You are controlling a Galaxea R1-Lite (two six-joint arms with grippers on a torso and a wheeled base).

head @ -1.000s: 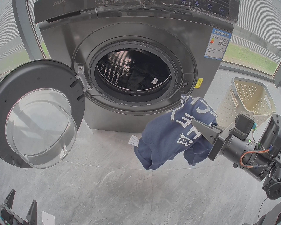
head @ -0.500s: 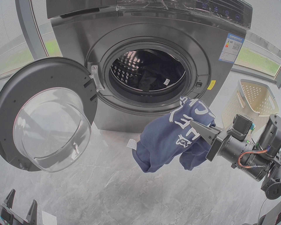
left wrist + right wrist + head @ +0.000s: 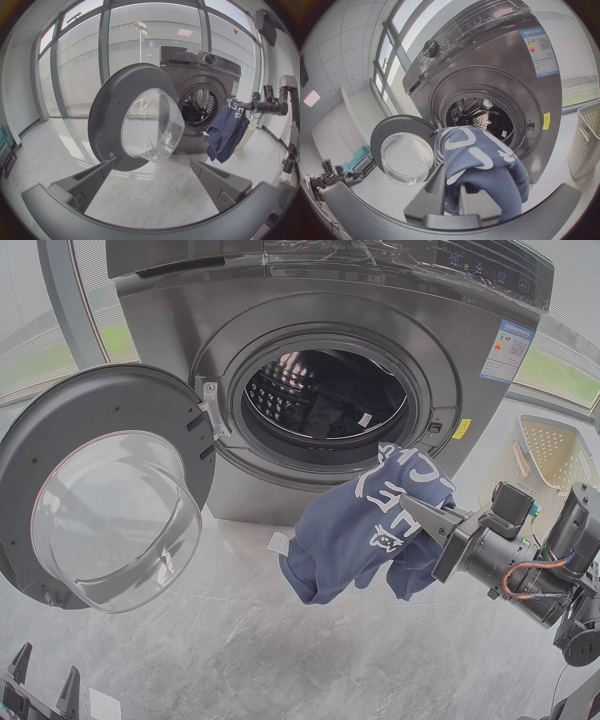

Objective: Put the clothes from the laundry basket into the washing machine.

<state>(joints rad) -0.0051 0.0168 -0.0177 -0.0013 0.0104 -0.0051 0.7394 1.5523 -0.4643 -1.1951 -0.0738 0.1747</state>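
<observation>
- Shifted since a second ago: the whole head view has slid, so the camera is taken to have moved. The washing machine (image 3: pixel 350 309) is now seen further toward the right arm's side, while the carried garment is kept at much the same spot ahead of that arm, so the gap to the drum has been narrowed.
- And the right tool (image 3: pixel 409 502) is clamped together on the blue sweatshirt (image 3: pixel 356 527), pinched at a bunched fold near the top so the rest can hang free.
- That sweatshirt is held in the air, clear of the floor (image 3: pixel 250 646), just in front of and below the lower right rim of the drum opening (image 3: pixel 325 396); it is not yet inside. A white tag (image 3: pixel 278 544) is seen dangling at the hanging edge.
- Dark clothes (image 3: pixel 331 412) are already lying in the drum.
- Over on the left, the door (image 3: pixel 106 490) is swung wide open, so the way in is left unobstructed.
- The laundry basket (image 3: pixel 550 459) is stood on the floor to the right of the machine, behind the right arm; no clothes can be made out in the part that is seen.
- Down low, the left tool (image 3: pixel 150 162) is held with fingers spread apart and nothing between them, well apart from the machine and out of the way.
- Judged next: a lift and a forward push would be needed so that the hanging cloth is carried over the rim.
</observation>
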